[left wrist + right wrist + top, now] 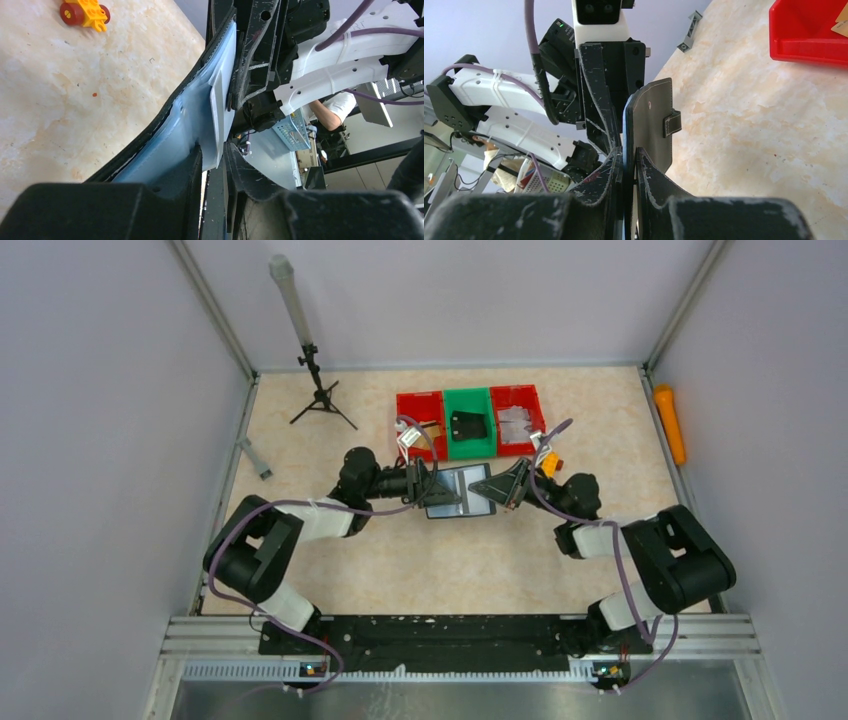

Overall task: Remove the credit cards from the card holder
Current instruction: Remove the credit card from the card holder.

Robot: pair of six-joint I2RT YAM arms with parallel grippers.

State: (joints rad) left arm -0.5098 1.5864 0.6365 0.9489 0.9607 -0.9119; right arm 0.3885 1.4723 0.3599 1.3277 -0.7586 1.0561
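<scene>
The card holder (pixel 458 490) hangs open between my two grippers above the table's middle. My left gripper (pixel 432 485) is closing near the middle of its inside and my right gripper (pixel 493 486) is shut on its right edge. In the left wrist view my gripper (pixel 216 162) is closing at the pale grey-blue inside (pixel 192 120); a pale flat sheet (pixel 218 107) stands off it, card or pocket flap I cannot tell. In the right wrist view my gripper (pixel 629 167) clamps the black outer side (pixel 651 107), closing tab (pixel 672 123) toward the floor side.
Behind the holder stand a red bin (pixel 420 420), a green bin (pixel 470 440) with a small black case (pixel 467 424), and a red bin (pixel 517 400) with pale flat pieces. A tripod (pixel 320 395), a grey bracket (pixel 255 458), an orange cylinder (pixel 670 423), a yellow toy (pixel 85 12).
</scene>
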